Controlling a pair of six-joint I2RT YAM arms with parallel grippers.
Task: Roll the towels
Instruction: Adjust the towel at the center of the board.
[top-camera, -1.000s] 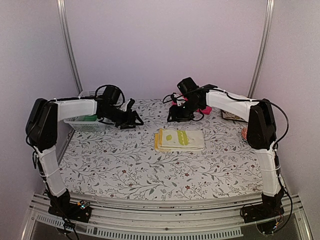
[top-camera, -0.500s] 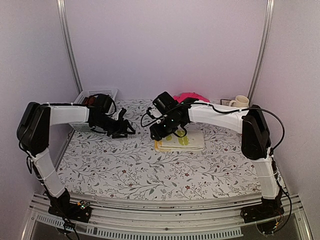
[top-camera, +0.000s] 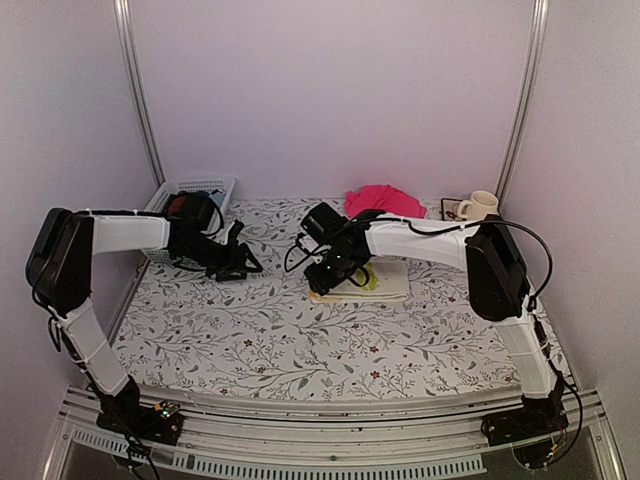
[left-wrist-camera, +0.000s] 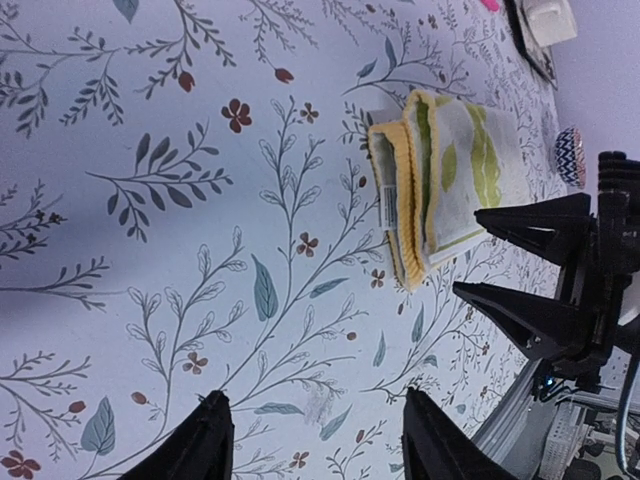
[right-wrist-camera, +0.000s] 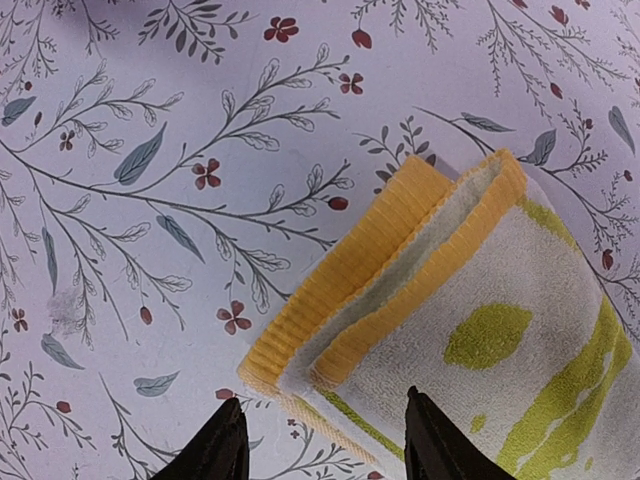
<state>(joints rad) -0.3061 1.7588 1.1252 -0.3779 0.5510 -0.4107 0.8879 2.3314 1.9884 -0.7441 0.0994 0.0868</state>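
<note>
The lime-yellow patterned towel lies folded flat at the table's middle; it also shows in the left wrist view and in the right wrist view. The hot pink towel lies crumpled at the back. My right gripper is open just above the folded towel's left corner, its fingertips straddling the orange-edged corner. My left gripper is open and empty over the tablecloth, left of the towel.
A white basket stands at the back left. A cream mug stands on a dark tray at the back right. The right gripper's open fingers show in the left wrist view. The flowered tablecloth covers the table.
My right arm has swung left and down from the pink towel at the back to the yellow towel's left corner. My left arm has drawn back left and lower.
</note>
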